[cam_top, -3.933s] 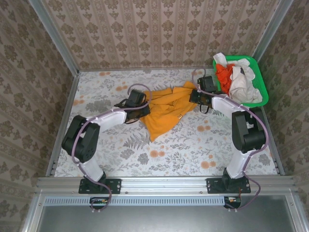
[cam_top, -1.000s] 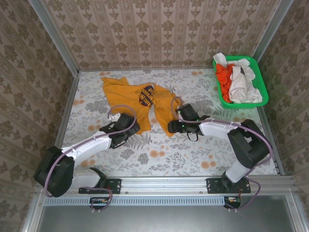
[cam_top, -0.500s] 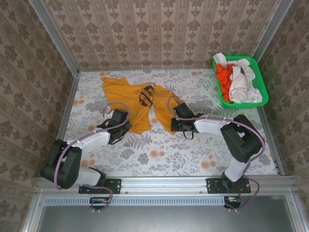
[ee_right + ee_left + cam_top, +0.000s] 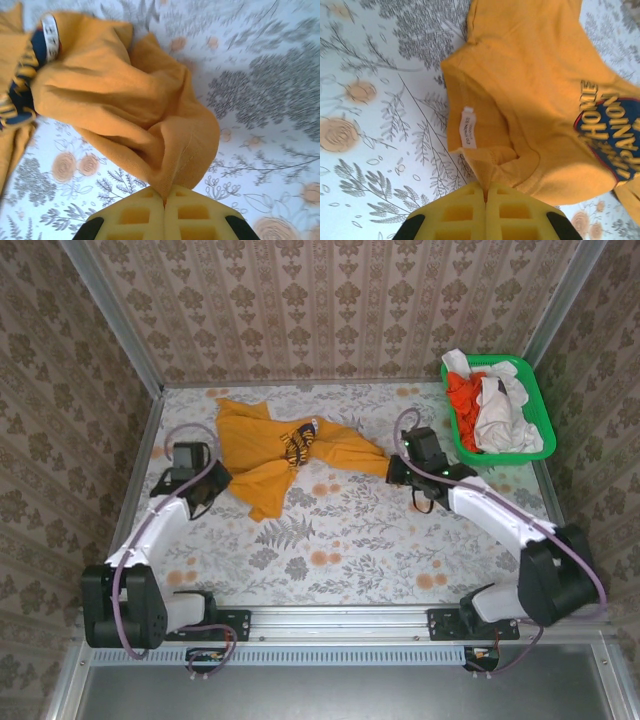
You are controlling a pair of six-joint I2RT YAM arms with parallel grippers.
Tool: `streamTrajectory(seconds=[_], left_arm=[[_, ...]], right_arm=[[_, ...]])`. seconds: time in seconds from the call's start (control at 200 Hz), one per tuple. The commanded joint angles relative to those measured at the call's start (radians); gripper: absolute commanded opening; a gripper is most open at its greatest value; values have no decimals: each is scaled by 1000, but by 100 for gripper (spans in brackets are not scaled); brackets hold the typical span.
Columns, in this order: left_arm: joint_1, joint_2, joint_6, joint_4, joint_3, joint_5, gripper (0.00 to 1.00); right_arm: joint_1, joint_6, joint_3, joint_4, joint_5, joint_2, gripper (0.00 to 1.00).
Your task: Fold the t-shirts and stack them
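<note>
The mustard-orange t-shirt (image 4: 262,445) lies spread across the back of the table, its dark-and-white print (image 4: 298,443) facing up. My left gripper (image 4: 213,478) is shut on the shirt's left edge. In the left wrist view the yellow pads (image 4: 465,210) pinch a fold of the shirt (image 4: 535,85) just below its collar label (image 4: 468,127). My right gripper (image 4: 393,469) is shut on the shirt's right end. In the right wrist view my right gripper (image 4: 165,194) grips a bunched hem of the t-shirt (image 4: 115,100). A red-orange t-shirt (image 4: 463,395) and a white t-shirt (image 4: 500,412) lie in the basket.
The green plastic basket (image 4: 540,400) stands at the back right corner, close behind my right arm. Patterned walls close the table at the back and both sides. The flowered tabletop (image 4: 340,540) in front of the shirt is bare.
Both grippers have shut on the mustard-orange shirt and drawn apart, the left going left, the right going right and back. The shirt is still slack between them.
</note>
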State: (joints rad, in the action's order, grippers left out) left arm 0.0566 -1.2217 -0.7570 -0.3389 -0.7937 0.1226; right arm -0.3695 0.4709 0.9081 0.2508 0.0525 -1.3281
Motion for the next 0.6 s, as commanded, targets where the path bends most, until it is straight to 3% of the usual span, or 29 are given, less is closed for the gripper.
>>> streamTrajectory(seconds=[0.0, 0.14, 0.26, 0.595], left_arm=[[-61, 38, 138, -174, -75, 100, 0], [-131, 117, 179, -262, -141, 121, 0], [-149, 131, 211, -288, -197, 126, 0], [-134, -131, 231, -188, -234, 160, 0]], right_arm=[[34, -22, -11, 81, 59, 136, 0], [60, -90, 7, 97, 17, 295, 0], [71, -145, 50, 143, -15, 331, 0], [97, -141, 12, 36, -10, 77, 0]])
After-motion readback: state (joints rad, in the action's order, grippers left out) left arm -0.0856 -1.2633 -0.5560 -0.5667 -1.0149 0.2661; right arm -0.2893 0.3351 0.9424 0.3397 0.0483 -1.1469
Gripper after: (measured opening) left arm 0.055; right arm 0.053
